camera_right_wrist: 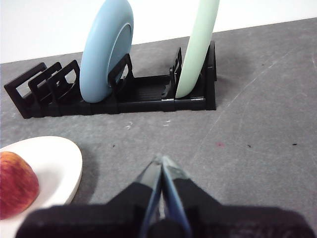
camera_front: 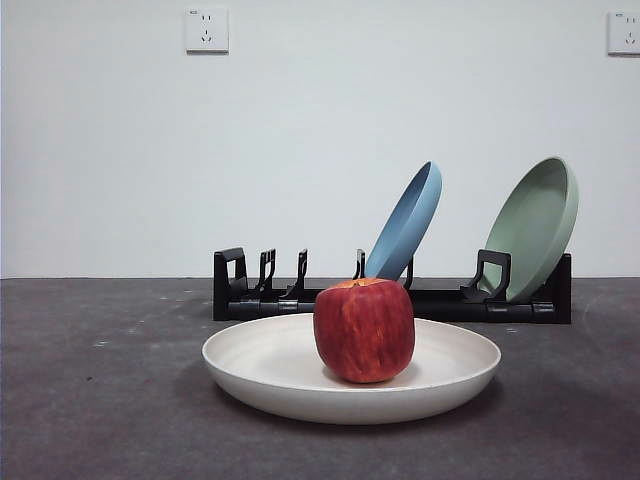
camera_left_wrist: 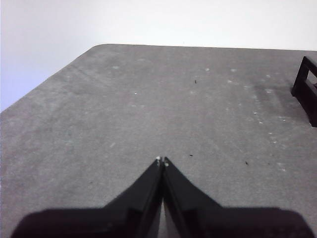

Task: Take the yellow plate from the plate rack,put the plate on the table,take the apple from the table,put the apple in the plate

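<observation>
The yellow plate point(camera_front: 270, 375) lies flat on the table point(camera_front: 90, 400) in front of the plate rack point(camera_front: 440, 300). The dark red apple point(camera_front: 364, 330) stands inside the plate, about in its middle. The right wrist view shows the plate's edge point(camera_right_wrist: 59, 163) and part of the apple point(camera_right_wrist: 15, 183). My right gripper point(camera_right_wrist: 161, 161) is shut and empty, apart from the plate, over bare table in front of the rack point(camera_right_wrist: 148, 96). My left gripper point(camera_left_wrist: 162, 160) is shut and empty over bare table, with one end of the rack point(camera_left_wrist: 306, 89) at the view's edge.
A blue plate point(camera_front: 408, 220) leans in the rack's middle slot and a sage-green plate point(camera_front: 540, 225) stands in its right end. Both show in the right wrist view, blue point(camera_right_wrist: 106, 49) and green point(camera_right_wrist: 198, 47). A white wall with sockets stands behind.
</observation>
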`<state>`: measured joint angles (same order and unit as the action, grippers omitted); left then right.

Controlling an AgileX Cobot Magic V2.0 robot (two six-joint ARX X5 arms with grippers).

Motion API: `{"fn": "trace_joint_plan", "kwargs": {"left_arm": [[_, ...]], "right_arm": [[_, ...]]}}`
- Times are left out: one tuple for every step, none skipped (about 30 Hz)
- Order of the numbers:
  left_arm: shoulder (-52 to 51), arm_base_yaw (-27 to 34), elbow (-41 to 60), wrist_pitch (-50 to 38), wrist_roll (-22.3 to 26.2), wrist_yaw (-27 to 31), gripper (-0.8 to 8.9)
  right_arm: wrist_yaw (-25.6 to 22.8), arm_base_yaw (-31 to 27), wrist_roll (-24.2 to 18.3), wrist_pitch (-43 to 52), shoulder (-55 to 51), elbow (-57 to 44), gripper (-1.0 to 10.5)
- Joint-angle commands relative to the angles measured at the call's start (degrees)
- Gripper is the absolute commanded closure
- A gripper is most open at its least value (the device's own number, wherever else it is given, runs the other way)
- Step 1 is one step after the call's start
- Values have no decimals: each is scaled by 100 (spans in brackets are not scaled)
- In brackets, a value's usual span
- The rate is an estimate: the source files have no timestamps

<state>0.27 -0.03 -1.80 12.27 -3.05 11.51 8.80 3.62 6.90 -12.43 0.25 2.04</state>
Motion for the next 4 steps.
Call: {"fn": "trace_joint_plan", "kwargs": {"left_arm": [[-15, 13, 79, -26, -22, 17, 816], [-15, 13, 79, -26, -22, 17, 816], [-15, 13, 79, -26, -22, 17, 816], [-15, 13, 79, -26, -22, 17, 816]], "right_arm": [[-17, -13, 57, -9, -15, -70, 946], [-17, -13, 57, -9, -15, -70, 946], [-17, -13, 57, -9, -15, -70, 946], [-17, -13, 57, -9, -15, -70, 946]]}}
